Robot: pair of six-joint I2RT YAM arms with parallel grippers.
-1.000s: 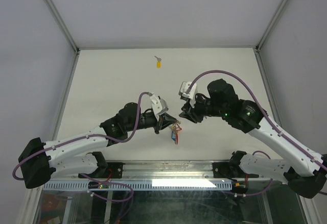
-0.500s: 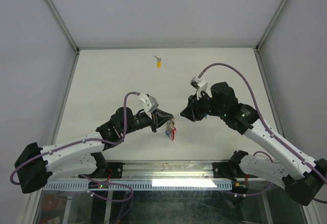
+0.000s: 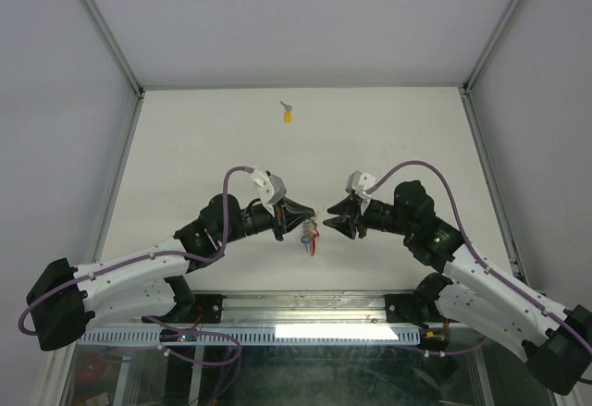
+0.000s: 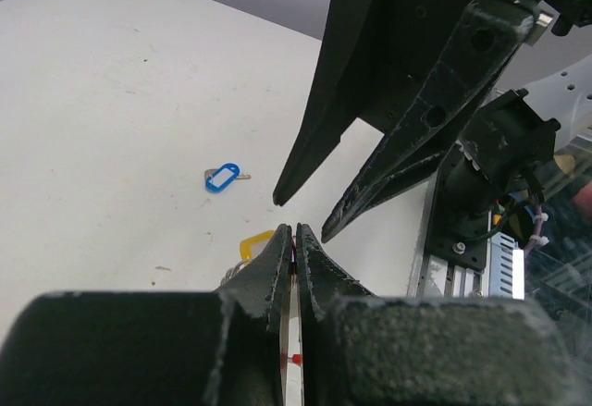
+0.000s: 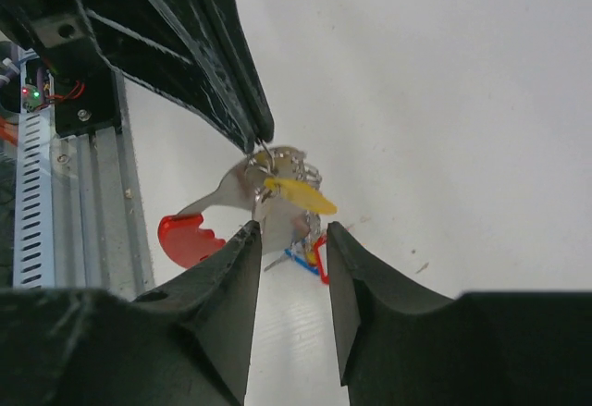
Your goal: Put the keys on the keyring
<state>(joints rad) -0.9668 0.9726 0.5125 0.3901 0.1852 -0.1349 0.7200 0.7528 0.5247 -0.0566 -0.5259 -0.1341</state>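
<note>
My left gripper is shut on the keyring, a bunch of silver wire rings hanging from its tips well above the table. On the bunch hang a yellow tag, a curved red strip and small blue and red tags. My right gripper stands open right next to the bunch, nothing between its fingers. A loose key with a blue tag lies on the table. Another key with a yellow tag lies far back.
A metal rail runs along the near table edge under both arm bases. Grey walls and slanted frame posts close off the white table at the left, right and back.
The right arm has dropped, bringing its gripper level with the bunch and slightly wider. The left arm drew back a little with the keyring.
</note>
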